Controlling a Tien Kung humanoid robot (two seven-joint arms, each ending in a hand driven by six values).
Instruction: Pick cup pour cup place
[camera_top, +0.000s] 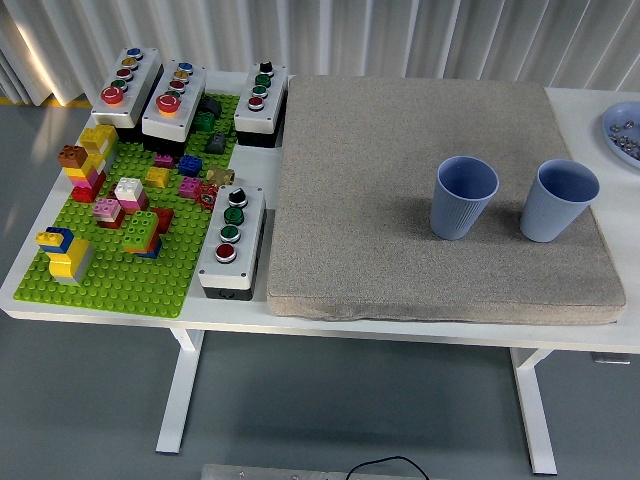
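Two blue cups, left cup (464, 197), right cup (558, 200), upright, near each other on grey mat (400, 130), seemingly empty, no hand visible

1. Two blue ribbed cups stand upright on a grey mat (400, 170): the left cup (464, 197) and the right cup (558, 200), near each other but apart.
2. Whether either cup holds anything is hard to tell.
3. A green brick baseplate (120, 285) with coloured blocks lies left of the mat, with button boxes (232, 240) around it.
4. A blue dish (622, 130) sits at the table's right edge.
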